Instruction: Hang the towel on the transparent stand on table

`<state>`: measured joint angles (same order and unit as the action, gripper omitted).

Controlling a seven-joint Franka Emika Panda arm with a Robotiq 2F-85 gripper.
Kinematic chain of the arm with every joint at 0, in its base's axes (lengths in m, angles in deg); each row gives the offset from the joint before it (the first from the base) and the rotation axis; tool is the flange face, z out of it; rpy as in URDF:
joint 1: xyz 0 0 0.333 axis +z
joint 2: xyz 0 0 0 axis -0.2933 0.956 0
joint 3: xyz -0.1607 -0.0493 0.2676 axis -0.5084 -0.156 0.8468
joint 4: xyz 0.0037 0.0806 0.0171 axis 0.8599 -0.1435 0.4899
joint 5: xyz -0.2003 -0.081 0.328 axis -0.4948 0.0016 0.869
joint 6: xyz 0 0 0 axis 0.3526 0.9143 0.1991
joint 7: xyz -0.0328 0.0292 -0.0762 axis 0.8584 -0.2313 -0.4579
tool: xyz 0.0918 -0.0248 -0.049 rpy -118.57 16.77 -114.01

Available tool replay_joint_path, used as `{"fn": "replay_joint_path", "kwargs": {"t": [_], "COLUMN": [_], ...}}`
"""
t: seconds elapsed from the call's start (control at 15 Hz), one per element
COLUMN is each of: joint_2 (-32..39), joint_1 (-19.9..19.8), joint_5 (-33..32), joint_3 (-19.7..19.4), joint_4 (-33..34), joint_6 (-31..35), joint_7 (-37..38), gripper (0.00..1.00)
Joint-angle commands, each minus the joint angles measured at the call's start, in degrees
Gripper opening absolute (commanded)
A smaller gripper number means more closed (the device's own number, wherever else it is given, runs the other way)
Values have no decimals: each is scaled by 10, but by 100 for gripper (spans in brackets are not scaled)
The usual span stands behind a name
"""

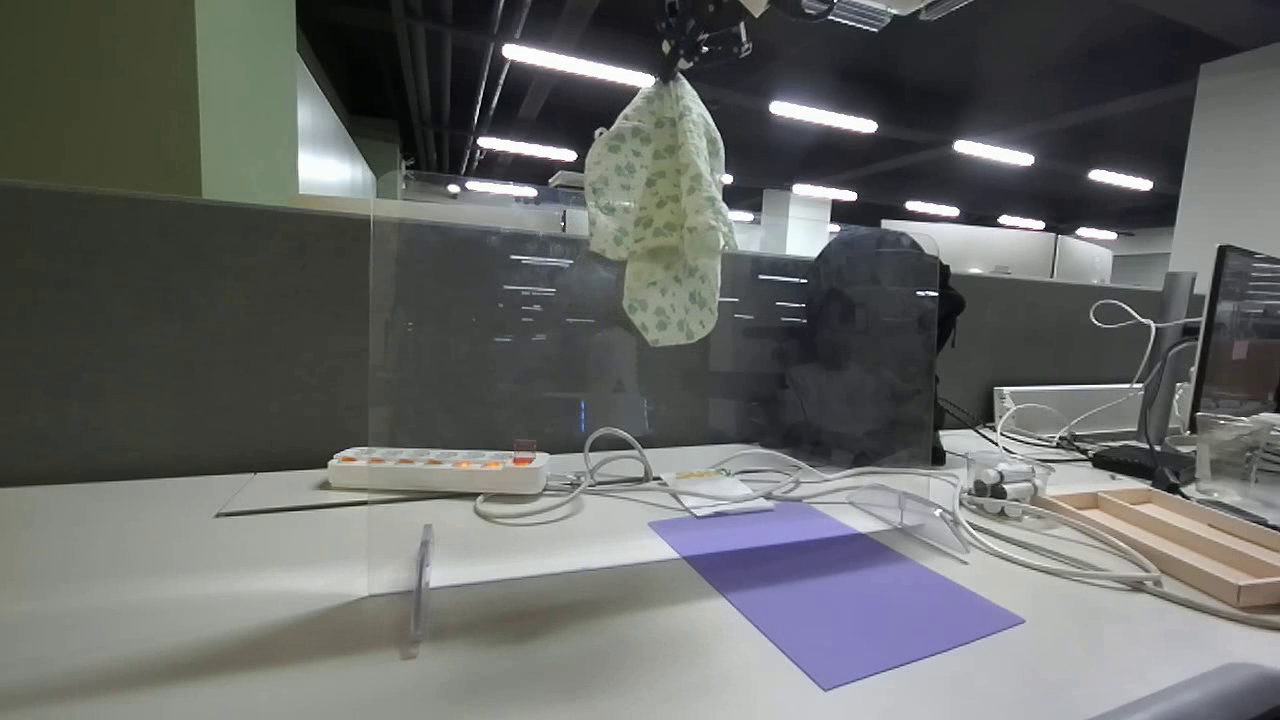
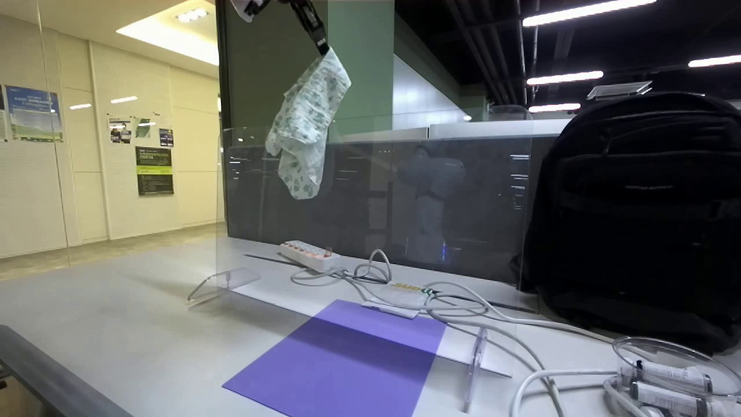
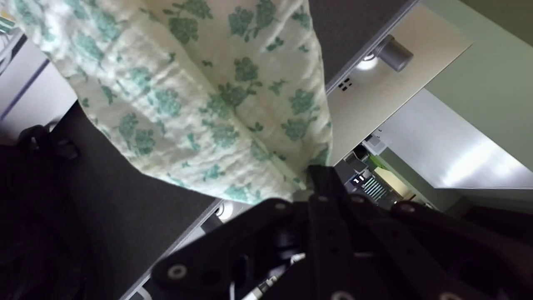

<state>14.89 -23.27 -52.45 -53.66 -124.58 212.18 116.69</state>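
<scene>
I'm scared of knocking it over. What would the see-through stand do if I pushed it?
The see-through stand might tip if pushed up high, because its thin panel rises well above its low feet. It could slide too, since I see nothing fastening it to the table.

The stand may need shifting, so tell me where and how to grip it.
Probably by the top edge, from above, jaws straddling it: the transparent stand is thin and upright on two feet. The gripper would have to release the towel first.
</scene>
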Motion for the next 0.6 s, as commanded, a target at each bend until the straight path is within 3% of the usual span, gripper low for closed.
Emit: {"fn": "replay_joint_path", "kwargs": {"t": [0.0, 0.53], "joint_2": [18, -16], "joint_1": [-66, -244], "joint_5": [-25, -84], "joint_3": [51, 192], "joint_4": [26, 24], "joint_6": [14, -36], "joint_7": [60, 168], "gripper": [0, 0]}}
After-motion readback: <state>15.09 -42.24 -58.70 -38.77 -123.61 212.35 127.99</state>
